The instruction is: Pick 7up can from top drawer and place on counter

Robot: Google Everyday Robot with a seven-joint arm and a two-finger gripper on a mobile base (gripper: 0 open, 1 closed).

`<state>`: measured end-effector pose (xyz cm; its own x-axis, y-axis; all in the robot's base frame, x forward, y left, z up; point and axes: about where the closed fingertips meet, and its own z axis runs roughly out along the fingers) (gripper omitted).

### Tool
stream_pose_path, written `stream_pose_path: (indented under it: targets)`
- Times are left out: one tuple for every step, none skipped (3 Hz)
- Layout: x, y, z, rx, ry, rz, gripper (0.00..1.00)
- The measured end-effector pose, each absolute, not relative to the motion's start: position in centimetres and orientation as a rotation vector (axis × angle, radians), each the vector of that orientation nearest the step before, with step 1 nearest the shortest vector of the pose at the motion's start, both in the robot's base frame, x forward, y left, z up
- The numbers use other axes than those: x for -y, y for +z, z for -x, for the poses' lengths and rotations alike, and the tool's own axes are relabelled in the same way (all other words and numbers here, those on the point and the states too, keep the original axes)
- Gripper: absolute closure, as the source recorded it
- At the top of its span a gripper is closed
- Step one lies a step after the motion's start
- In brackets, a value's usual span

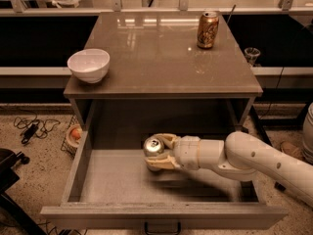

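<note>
the gripper (154, 152) clamps the 7up can (153, 145) mid-floor in the open top drawer (112, 180), nearer its front edge. next, seemingly: lift clear onto the counter (146, 58).

Cream claw (158, 152) in grey-brown drawer (112, 181); silvery can (153, 145), gold can (208, 29), white bowl (88, 65).

**Desk: one bowl, one can**

My desk (161, 67) carries two things. A white bowl (88, 65) sits at its front-left corner, close to the left edge. A gold-orange can (208, 29) stands upright near the back-right corner. My claw (154, 152) is below the front edge, inside the open top drawer (98, 180), clasping the 7up can (153, 145).
</note>
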<state>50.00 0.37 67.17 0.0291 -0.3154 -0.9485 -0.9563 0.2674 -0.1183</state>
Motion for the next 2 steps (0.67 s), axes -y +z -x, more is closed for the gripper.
stream_pose_path:
  targets:
    - [-1.0,68.3,-50.0,-1.472,0.836,1.19,0.85]
    - [-0.3,72.4,-50.8,-1.467,0.893,1.143,1.0]
